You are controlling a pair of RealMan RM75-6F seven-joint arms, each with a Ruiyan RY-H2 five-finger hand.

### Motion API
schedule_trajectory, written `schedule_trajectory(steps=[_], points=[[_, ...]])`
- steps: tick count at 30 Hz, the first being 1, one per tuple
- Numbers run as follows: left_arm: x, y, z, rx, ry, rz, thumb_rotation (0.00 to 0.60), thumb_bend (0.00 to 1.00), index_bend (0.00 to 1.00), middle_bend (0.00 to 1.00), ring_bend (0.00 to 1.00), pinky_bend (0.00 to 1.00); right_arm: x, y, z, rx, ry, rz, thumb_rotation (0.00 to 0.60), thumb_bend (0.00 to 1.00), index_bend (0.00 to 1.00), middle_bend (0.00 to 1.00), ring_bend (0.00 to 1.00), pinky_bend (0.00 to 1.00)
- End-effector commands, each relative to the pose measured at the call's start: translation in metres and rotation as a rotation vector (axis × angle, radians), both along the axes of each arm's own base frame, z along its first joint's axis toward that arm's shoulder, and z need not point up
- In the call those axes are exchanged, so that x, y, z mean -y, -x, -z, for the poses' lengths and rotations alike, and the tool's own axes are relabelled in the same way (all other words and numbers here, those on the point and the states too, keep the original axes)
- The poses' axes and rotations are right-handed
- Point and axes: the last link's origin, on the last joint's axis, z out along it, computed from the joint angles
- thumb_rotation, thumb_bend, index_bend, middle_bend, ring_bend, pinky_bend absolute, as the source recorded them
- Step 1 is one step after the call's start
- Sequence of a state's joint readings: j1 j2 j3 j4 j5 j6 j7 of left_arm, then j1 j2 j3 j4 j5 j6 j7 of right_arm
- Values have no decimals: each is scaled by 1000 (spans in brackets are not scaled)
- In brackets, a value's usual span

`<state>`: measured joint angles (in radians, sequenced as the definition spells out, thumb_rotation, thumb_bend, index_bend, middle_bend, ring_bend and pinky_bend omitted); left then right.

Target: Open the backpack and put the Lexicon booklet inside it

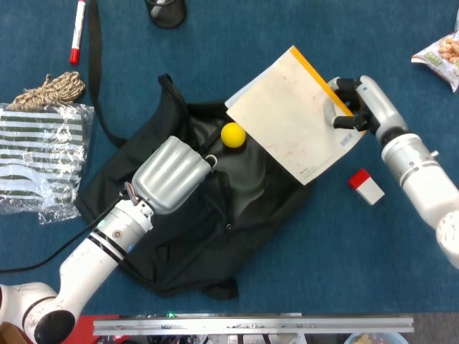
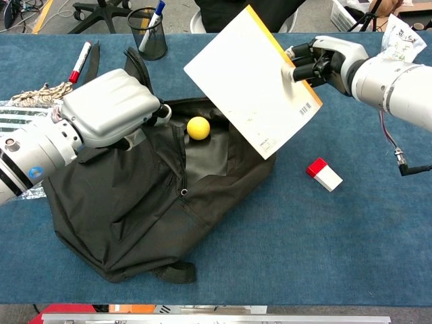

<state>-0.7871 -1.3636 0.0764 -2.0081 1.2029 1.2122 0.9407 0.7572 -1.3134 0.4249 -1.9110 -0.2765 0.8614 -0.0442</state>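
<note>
Head view, looking down on a blue counter (image 1: 287, 272): a black backpack (image 1: 186, 244) lies flat with its main compartment unzipped, a yellow ball (image 1: 233, 134) resting just inside the opening. The left hand (image 1: 171, 174) is raised above the table at the bag's flap, its fingers hidden beneath the palm, so whether they grasp the fabric cannot be told. The right hand (image 1: 357, 107) grasps the Lexicon booklet (image 1: 290, 115) by its orange-edged corner, holding it tilted in the air above the upper right of the opening, not yet inside. Insertion appears to be the step in hand; the next move likely calls for lowering the booklet's free edge into the gap, past the ball.
</note>
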Motion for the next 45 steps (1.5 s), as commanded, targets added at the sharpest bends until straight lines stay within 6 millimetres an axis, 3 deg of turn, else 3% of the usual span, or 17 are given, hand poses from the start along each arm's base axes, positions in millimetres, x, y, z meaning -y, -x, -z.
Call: schedule_trajectory(steps=[1,13,22,31,45], points=[[2,0,1,-4,-8,6,600,469,532,503,512,589,7,-9,-3,15,-20,22,600,523,800,591,466,610],[7,-4,2,9,-47,24,600,469,528,501,509,554,17,-11,21,38,-127,142,600,523,800,591,466,611],[10,-7,0,25,-91,42,600,469,522,500,508,536,18,-29,59,26,-201,146,600,524,800,591,469,612],[14,-7,-2,32,-110,69,600,469,513,498,506,516,21,-48,84,-21,-220,133,600,524,800,591,471,613],[20,-11,-5,56,-130,136,600,469,511,495,490,456,14,-86,100,-80,-241,35,600,526,800,591,471,613]])
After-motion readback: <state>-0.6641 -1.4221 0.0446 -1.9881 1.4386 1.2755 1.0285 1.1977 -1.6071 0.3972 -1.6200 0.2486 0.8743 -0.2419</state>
